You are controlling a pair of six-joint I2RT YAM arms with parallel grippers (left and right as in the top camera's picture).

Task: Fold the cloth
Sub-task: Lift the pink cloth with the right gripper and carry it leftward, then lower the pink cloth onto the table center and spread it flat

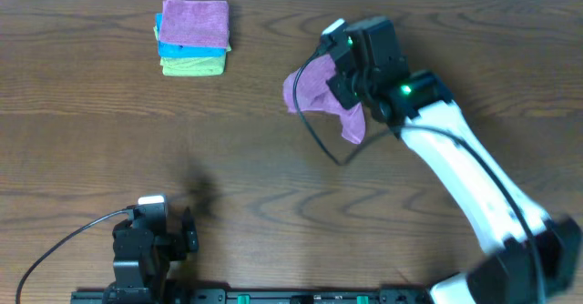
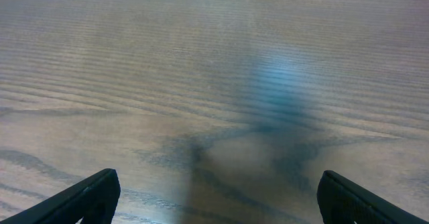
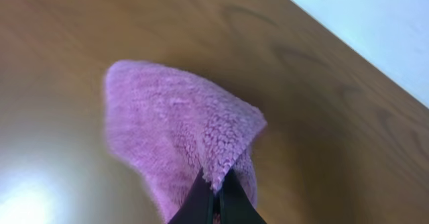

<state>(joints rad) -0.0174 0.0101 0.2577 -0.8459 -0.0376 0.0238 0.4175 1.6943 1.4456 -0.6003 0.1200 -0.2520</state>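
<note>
Pinching an edge of the purple cloth (image 3: pixel 174 130) with jaws fully closed, the right gripper (image 3: pixel 216 189) holds it over the far middle of the table (image 1: pixel 91 158), the cloth swinging loose; next, lay the cloth out evenly.

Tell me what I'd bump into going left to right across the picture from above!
Stack of folded cloths → purple cloth → right arm.
</note>
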